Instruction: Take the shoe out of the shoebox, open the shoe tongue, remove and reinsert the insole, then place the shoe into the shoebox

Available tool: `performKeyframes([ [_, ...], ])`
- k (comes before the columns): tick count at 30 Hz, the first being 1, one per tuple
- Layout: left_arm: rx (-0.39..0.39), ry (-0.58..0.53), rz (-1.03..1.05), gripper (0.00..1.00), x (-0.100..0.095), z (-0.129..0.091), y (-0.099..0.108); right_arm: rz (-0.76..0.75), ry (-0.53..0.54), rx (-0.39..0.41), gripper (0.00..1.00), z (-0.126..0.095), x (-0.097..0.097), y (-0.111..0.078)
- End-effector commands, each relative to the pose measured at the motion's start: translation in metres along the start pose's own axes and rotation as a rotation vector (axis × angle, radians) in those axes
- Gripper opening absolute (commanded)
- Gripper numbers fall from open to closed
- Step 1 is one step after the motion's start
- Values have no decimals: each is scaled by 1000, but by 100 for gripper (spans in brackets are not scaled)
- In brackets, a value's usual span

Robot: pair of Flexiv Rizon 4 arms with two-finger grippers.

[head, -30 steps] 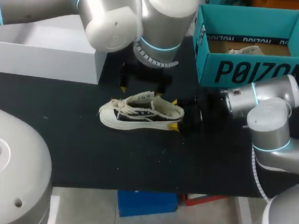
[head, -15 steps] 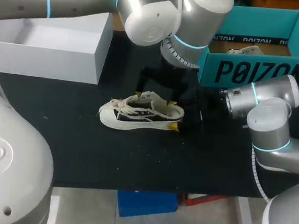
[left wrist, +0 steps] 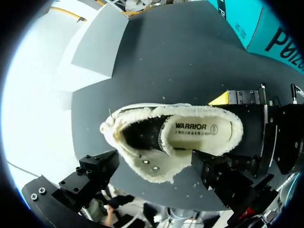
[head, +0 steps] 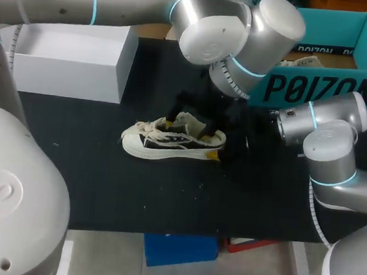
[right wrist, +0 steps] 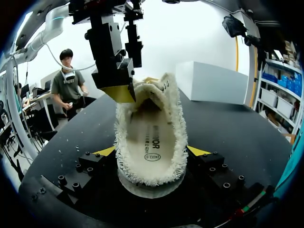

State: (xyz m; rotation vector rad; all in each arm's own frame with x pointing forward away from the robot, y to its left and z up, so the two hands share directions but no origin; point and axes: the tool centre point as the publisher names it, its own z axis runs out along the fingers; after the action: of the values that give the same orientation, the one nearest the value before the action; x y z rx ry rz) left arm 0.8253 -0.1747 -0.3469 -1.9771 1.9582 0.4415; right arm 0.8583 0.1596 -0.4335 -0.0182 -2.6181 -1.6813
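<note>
Shoe (head: 170, 140), fleecy-lined, heel clamped by right fingers (right wrist: 198, 151); left fingers (left wrist: 97, 167) spread apart above.

Left arm (head: 118, 0) comes in from the left and stretches way past the middle. Its wrist (head: 237, 74) is bent over so the left jaws point down at a slight slant. They're spread wide, yellow tips (head: 170, 119) well apart, not pinching anything. Right arm (head: 327, 150) sits low on the right, elbow folded. The right jaws aim sideways toward the middle and are clamped on the heel of the shoe (head: 170, 141), one tip (right wrist: 197, 151) on each side.
</note>
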Motion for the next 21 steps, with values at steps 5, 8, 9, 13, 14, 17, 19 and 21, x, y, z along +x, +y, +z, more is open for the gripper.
performKeyframes([
  [5, -1, -46, 1, 100, -1, 16, -4, 1, -2, 2, 0, 2, 0, -2],
  [8, -1, -54, 4, 100, -3, 18, -6, 1, -2, 2, 0, 2, 0, -2],
  [9, -2, -54, 4, 100, -4, 19, -6, 1, -2, 2, 0, 2, 0, -2],
  [13, -3, -71, 4, 100, -7, 22, -8, 1, -2, 2, 0, 2, 0, -2],
  [14, -2, -72, 5, 100, -7, 23, -8, 1, -2, 2, 0, 2, 0, -2],
  [17, -3, -76, 4, 100, -9, 25, -10, 1, -2, 2, 0, 2, 0, -2],
  [19, -4, -80, 1, 90, -10, 27, -11, 1, -2, 2, 0, 2, 0, -2],
  [21, -5, -83, -3, 70, -10, 29, -12, 1, -2, 2, 0, 2, 0, -2],
])
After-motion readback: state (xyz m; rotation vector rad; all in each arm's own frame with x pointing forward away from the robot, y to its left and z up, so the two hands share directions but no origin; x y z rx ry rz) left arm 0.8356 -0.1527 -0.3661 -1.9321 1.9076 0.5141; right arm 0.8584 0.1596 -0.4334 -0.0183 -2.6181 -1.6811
